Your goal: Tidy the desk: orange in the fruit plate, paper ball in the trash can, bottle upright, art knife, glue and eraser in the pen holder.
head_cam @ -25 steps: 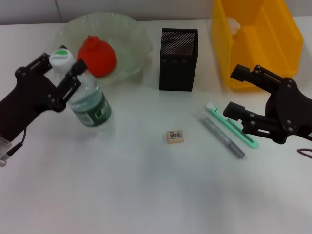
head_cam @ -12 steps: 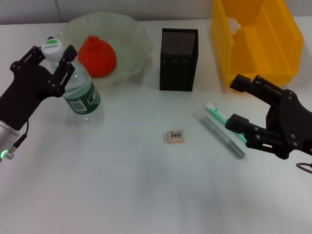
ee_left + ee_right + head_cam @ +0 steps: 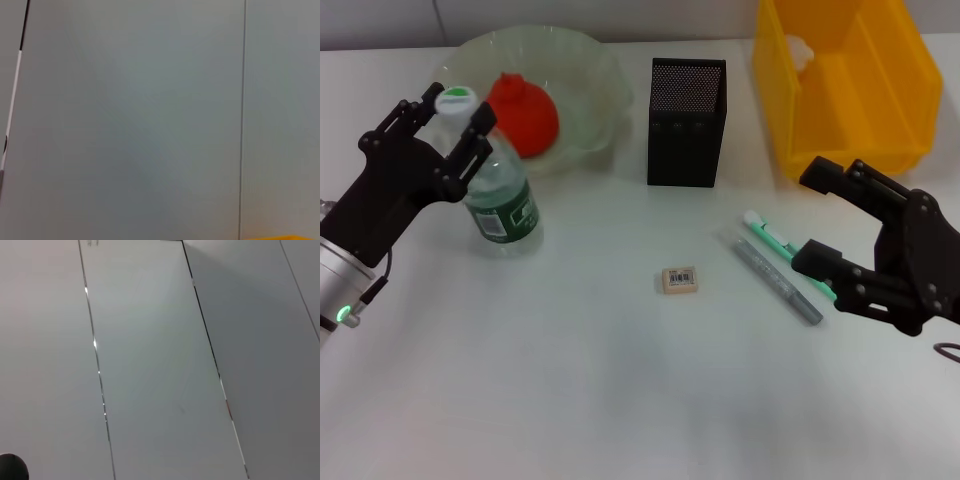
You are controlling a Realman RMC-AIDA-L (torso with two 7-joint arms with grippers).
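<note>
In the head view my left gripper (image 3: pixel 442 130) is shut on the neck of a clear water bottle (image 3: pixel 502 205) with a green label and a white cap. The bottle stands nearly upright on the table beside the fruit plate (image 3: pixel 590 70). The orange (image 3: pixel 521 115) lies in that plate. My right gripper (image 3: pixel 817 218) is open and empty, just right of the green art knife (image 3: pixel 775 243) and the grey glue pen (image 3: pixel 775 282). The eraser (image 3: pixel 679 280) lies mid-table. The black mesh pen holder (image 3: pixel 686 122) stands behind. A white paper ball (image 3: pixel 800 50) lies in the yellow bin (image 3: pixel 880 90).
The white table (image 3: pixel 570 380) stretches toward me in front of the eraser. Both wrist views show only a grey wall; a sliver of the yellow bin (image 3: pixel 280 237) shows at the edge of the left wrist view.
My left gripper has brought the bottle from tilted to nearly upright and shifted it slightly right. My right gripper has drifted a little toward me, still open.
</note>
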